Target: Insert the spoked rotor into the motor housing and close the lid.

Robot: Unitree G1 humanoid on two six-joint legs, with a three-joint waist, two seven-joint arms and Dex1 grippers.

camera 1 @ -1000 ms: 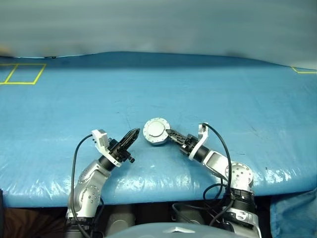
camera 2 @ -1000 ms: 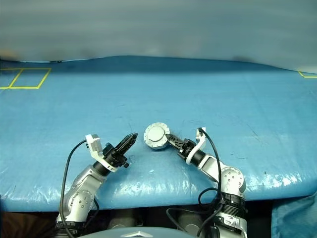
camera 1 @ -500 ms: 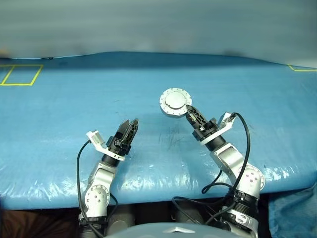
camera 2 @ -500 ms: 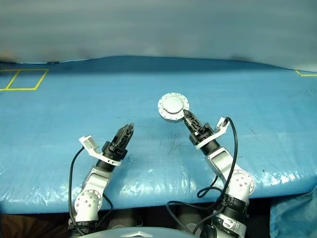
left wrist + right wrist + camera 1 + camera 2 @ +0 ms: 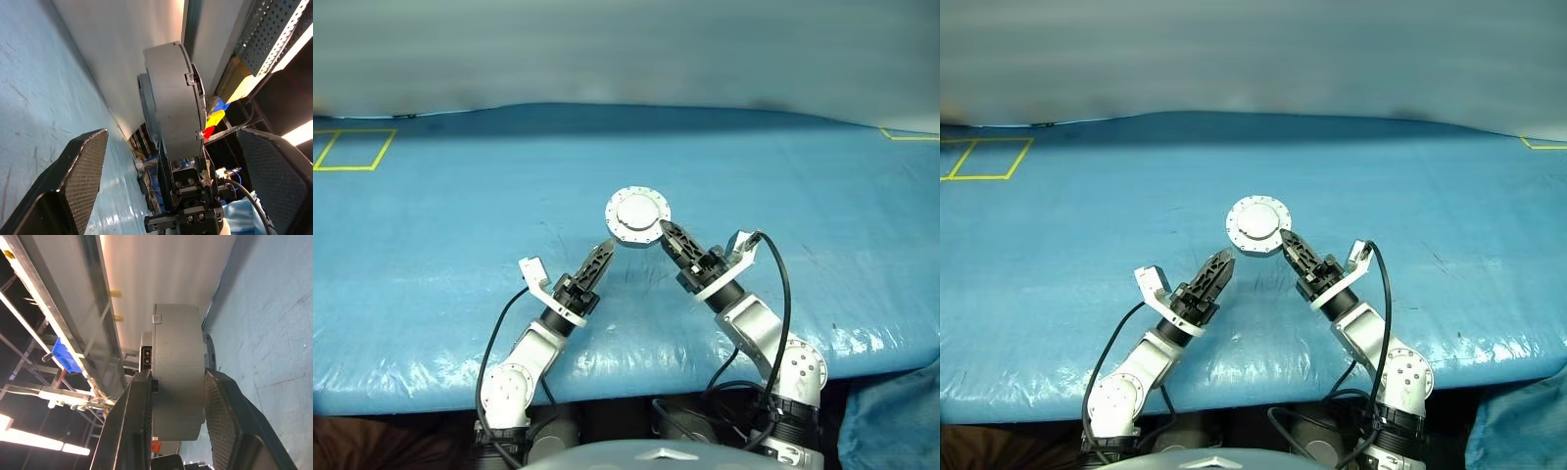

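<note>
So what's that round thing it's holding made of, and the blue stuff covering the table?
The motor housing looks like matte grey metal, its lid rimmed with small bolt holes. The table cover seems to be blue plastic sheeting: wrinkled, with glossy glare along the front edge.

silver arms [image 5: 759, 328], black cables — black claws [image 5: 666, 233]

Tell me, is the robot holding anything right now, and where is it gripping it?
Yes. The right gripper holds the closed motor housing by its rim, jaws clamped across its flat faces. The left gripper is open and holds nothing.
</note>
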